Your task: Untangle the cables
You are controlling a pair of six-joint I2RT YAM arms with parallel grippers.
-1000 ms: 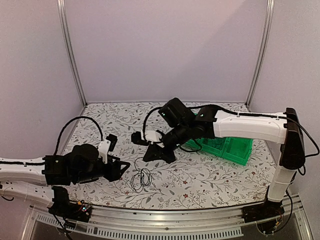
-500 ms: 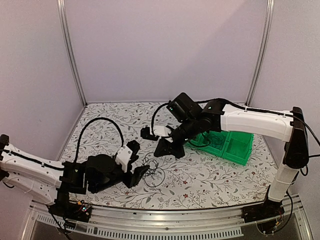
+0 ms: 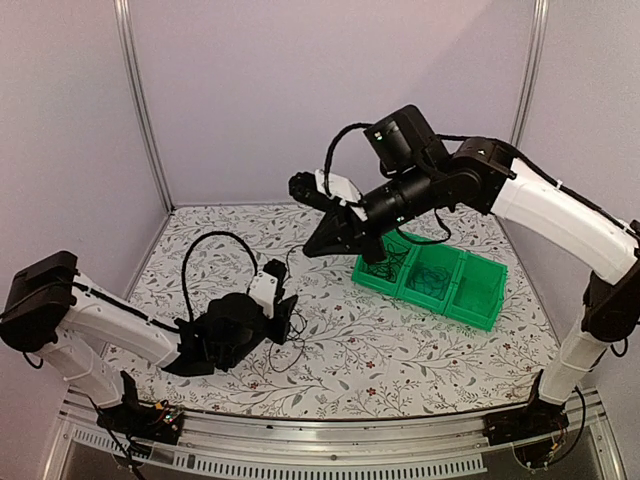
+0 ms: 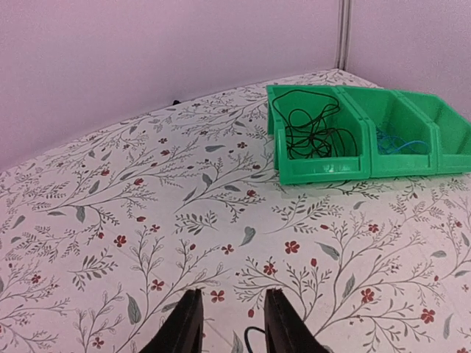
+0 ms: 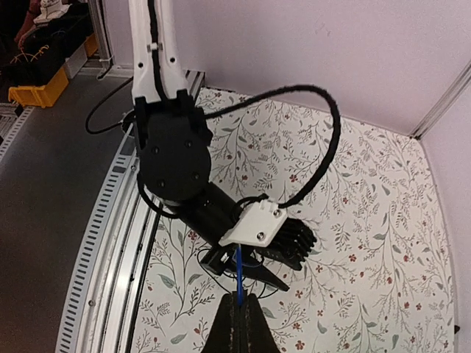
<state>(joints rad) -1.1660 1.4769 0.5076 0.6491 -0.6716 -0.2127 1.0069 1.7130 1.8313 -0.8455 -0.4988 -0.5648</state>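
R claw [image 5: 237, 300] pinches thin blue cable [image 5: 238, 268]; blk cables [image 4: 316, 140] coiled in bin [image 4: 324, 170].

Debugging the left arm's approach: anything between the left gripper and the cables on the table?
Nothing visible. The left gripper is down at the cables, with a loop showing between its fingers. The bin stands well beyond, out of the way.

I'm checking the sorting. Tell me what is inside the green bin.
The green bin has three compartments. The left one holds tangled black cables, with its floor showing between them. The middle one holds a thin blue cable. The right one looks empty in the top view.
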